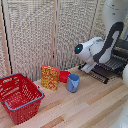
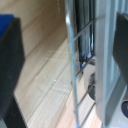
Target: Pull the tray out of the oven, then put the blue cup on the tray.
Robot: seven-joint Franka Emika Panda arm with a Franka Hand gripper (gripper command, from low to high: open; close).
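The oven (image 1: pixel 121 50) stands at the exterior view's right edge, mostly behind my white arm. A flat dark barred rack, which I take for the tray (image 1: pixel 111 65), sticks out of its front above a lower dark frame (image 1: pixel 99 75) that looks like the dropped door. My gripper (image 1: pixel 86 68) is at the rack's outer end. In the wrist view the gripper (image 2: pixel 67 60) is open, its dark fingers (image 2: pixel 10 70) wide apart, with a thin wire edge of the tray (image 2: pixel 73 65) running between them untouched. The blue cup (image 1: pixel 73 82) stands upright on the table, clear of the gripper.
A red bowl (image 1: pixel 64 76) sits just behind the cup, with a cereal box (image 1: pixel 50 77) upright beside it. A red shopping basket (image 1: pixel 19 97) fills the exterior view's lower left. A slatted screen (image 1: pixel 45 30) backs the wooden table (image 1: pixel 85 107).
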